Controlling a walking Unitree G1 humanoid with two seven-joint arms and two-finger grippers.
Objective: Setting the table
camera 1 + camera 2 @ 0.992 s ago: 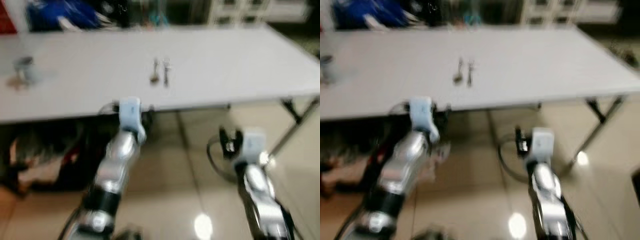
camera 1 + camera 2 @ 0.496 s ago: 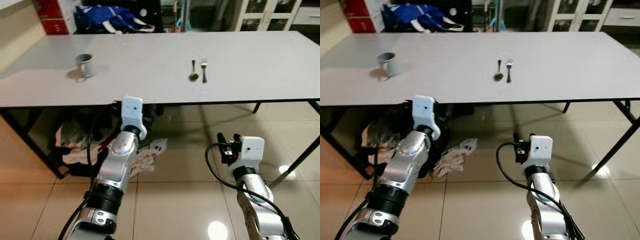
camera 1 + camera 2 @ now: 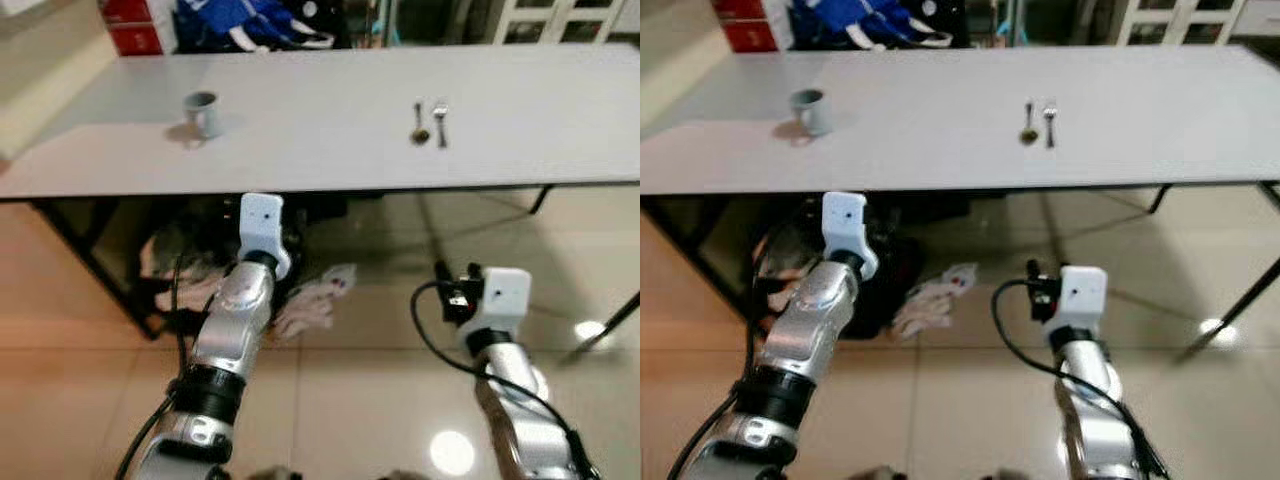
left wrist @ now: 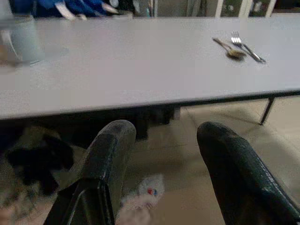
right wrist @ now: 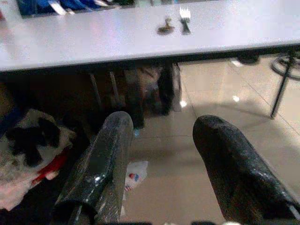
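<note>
Honestly, setting was barely started: just a spoon (image 3: 419, 134) beside a fork (image 3: 440, 125) mid-table (image 3: 320, 150), and a mug (image 3: 203, 113) well apart. Left gripper (image 4: 164, 154) and right gripper (image 5: 161, 154) hung spread wide, empty, below the table edge.

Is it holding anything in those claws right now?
Nothing. Left gripper and right gripper hang open below the table; the cup, spoon and fork lie untouched.

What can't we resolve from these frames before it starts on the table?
- Cup: contents hidden by its wall in the eye views; blurred and cut off by the frame edge in the left wrist view.
- Spoon and fork: too small to tell whether they touch.
- Pile under the table: shadowed, items unclear.
- Blue bag: cut off by the top edge.
</note>
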